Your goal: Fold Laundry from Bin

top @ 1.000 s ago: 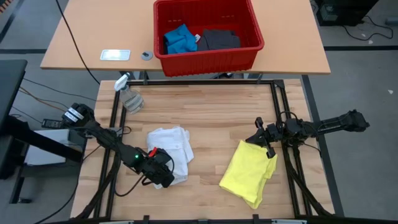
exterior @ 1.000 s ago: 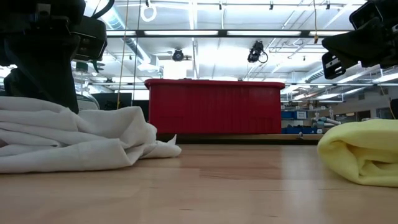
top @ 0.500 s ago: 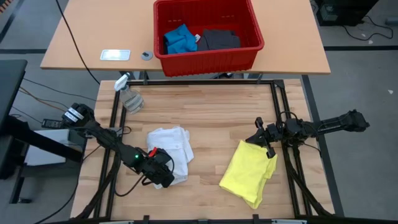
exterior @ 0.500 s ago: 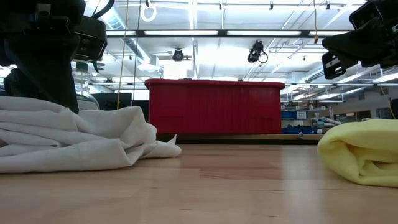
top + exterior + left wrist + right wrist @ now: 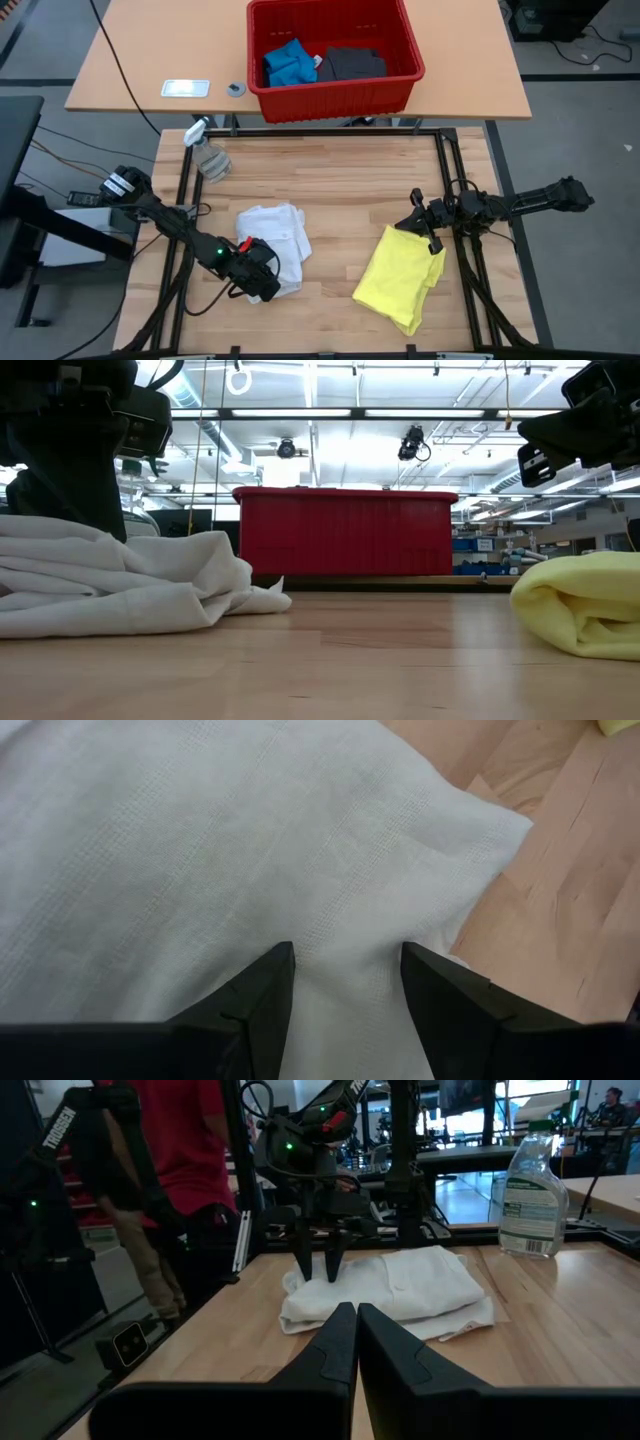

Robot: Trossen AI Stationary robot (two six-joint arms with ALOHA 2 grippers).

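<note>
A: Entry one, left hand (image 5: 262,281). What is it doing?

B: It is standing open over the near edge of the white shirt (image 5: 275,244), fingers (image 5: 258,995) pressing down on the cloth and not yet pinching it.

A: Risk there?

B: I am judging that, closing from here, it may be catching several layers at once, or only a thin ridge that is slipping out on the lift. The shirt is lying folded, so a pull could be dragging the whole shirt across the worktop (image 5: 340,180) instead of opening it.

A: Entry two, right hand (image 5: 428,228)?

B: Fingers closed, holding nothing, hovering at the far corner of the yellow shirt (image 5: 402,276). If it is going down closed it is only pushing the cloth and undoing the fold.

A: Moving outward?

B: A spray bottle (image 5: 207,155) is standing at the worktop's far left corner; a wide sweep by the left arm could be knocking it over. Beyond, on a second table, the bin (image 5: 335,98) is sitting well apart from both hands.

A: Counts?

B: Hands, two. Shirts on the worktop, two: one white, one yellow. Pieces showing in the bin, two: one blue piece (image 5: 289,62), one grey piece (image 5: 353,64). Bins, one. Bottles, one. A person (image 5: 170,1170) is standing in the room beyond, one.
</note>
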